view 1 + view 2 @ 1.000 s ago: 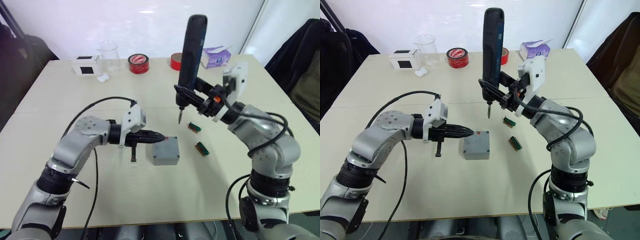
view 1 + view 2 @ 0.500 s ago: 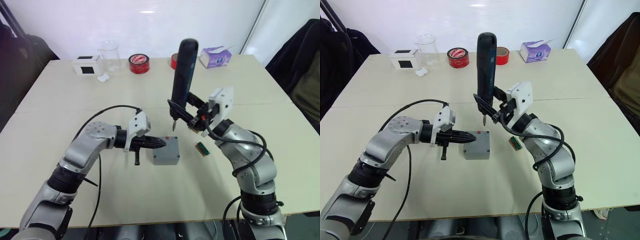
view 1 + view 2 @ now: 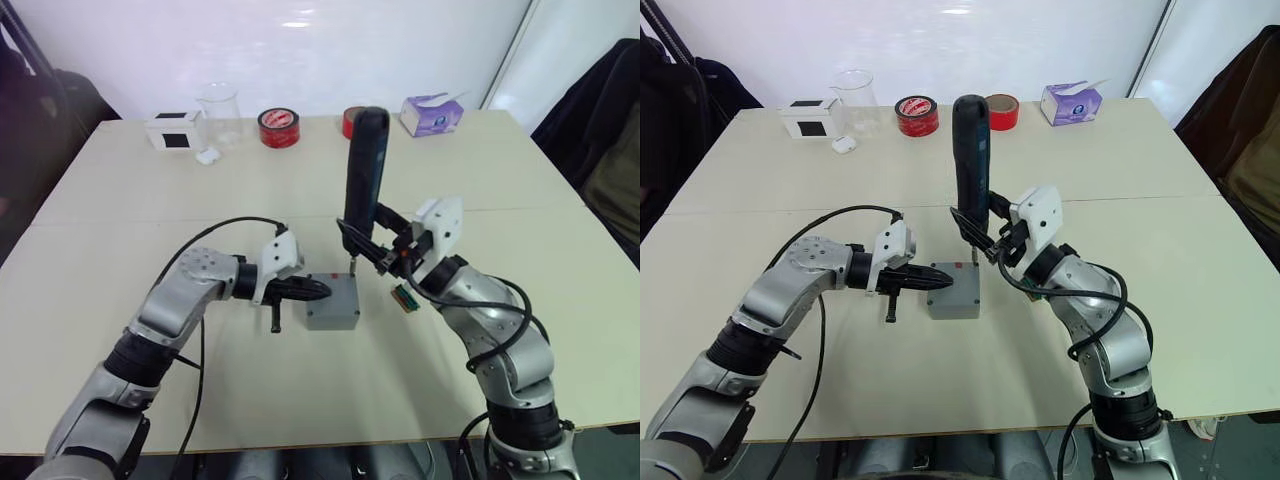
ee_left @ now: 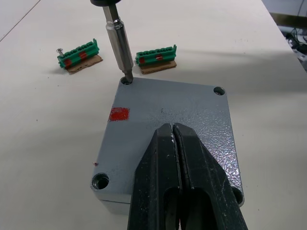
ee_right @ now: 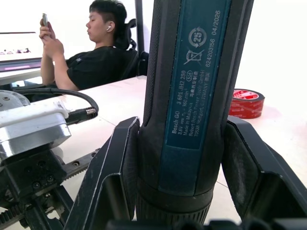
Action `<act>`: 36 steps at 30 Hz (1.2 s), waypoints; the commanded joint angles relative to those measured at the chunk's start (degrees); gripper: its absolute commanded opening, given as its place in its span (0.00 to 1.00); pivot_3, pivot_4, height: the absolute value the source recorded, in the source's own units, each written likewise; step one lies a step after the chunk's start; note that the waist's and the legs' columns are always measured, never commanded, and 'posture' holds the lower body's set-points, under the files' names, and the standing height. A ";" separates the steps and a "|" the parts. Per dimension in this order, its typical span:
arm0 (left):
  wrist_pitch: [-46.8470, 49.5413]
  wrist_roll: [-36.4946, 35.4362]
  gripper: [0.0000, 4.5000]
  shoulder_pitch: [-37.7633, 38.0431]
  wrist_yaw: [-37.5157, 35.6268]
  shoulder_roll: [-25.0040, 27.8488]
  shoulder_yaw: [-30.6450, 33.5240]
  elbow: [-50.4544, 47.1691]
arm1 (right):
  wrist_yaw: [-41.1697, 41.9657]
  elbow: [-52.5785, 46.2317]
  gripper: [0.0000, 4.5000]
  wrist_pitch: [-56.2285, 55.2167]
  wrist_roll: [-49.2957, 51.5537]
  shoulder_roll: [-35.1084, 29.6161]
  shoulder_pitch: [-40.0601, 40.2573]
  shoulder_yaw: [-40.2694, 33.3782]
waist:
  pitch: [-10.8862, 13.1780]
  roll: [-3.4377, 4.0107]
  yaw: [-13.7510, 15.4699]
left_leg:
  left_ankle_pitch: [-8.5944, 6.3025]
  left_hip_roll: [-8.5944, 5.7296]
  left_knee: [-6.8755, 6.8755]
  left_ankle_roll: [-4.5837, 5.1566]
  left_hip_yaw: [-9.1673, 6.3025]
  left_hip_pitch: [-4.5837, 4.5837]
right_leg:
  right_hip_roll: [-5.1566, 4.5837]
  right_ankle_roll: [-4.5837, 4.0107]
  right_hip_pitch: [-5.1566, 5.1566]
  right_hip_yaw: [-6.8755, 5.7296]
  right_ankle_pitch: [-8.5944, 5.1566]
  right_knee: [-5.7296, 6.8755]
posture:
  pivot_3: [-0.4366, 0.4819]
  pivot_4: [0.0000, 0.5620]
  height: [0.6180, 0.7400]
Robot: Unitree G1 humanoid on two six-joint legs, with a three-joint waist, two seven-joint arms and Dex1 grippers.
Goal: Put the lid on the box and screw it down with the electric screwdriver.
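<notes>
Hands: left pins lid, right drives corner screw

Left hand (image 4: 173, 143) fingers pressed together, tips resting on the lid (image 4: 168, 120), which sits on the box (image 3: 333, 303) mid-worktop (image 3: 150, 210). Right hand (image 3: 985, 240) clamped around the electric screwdriver (image 3: 971, 160), upright, bit (image 4: 118, 45) seated in a far corner hole of the lid by the red mark (image 4: 119, 114). Two green terminal blocks (image 4: 156, 56) lie just to the right of the box.

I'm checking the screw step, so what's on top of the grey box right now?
The lid sits on the box. The left gripper rests shut on it, and the electric screwdriver bit stands in a corner hole. The box's inside is covered.
</notes>
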 commanded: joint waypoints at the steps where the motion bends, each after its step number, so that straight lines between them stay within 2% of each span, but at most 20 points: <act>1: -0.53 0.69 0.00 -0.49 -0.60 0.02 -0.15 0.26 | 0.01 -1.88 0.42 -3.35 0.01 0.17 -0.89 -0.35 | 0.00 0.00 -0.01 | 0.00 0.00 0.00 0.00 0.00 0.00 | 0.00 0.00 0.00 0.00 0.00 0.00 | 0.48 0.27 1.00; 22: 0.08 0.41 0.00 -0.04 -0.37 -0.08 0.46 -0.19 | 1.19 -0.55 0.42 -5.42 -1.01 0.03 1.29 2.46 | -0.01 -0.01 -0.02 | 0.00 0.00 0.00 0.00 -0.01 0.04 | 0.00 0.00 0.04 0.00 0.00 0.01 | 0.48 0.27 1.00; 36: 0.74 0.22 0.00 -0.09 -0.10 -0.10 0.50 -0.63 | 0.15 1.36 0.42 -8.51 -3.26 0.86 -1.39 2.77 | -0.01 -0.01 -0.02 | 0.00 0.01 0.00 0.00 -0.01 0.06 | 0.02 0.00 0.05 0.00 0.00 0.02 | 0.48 0.27 1.00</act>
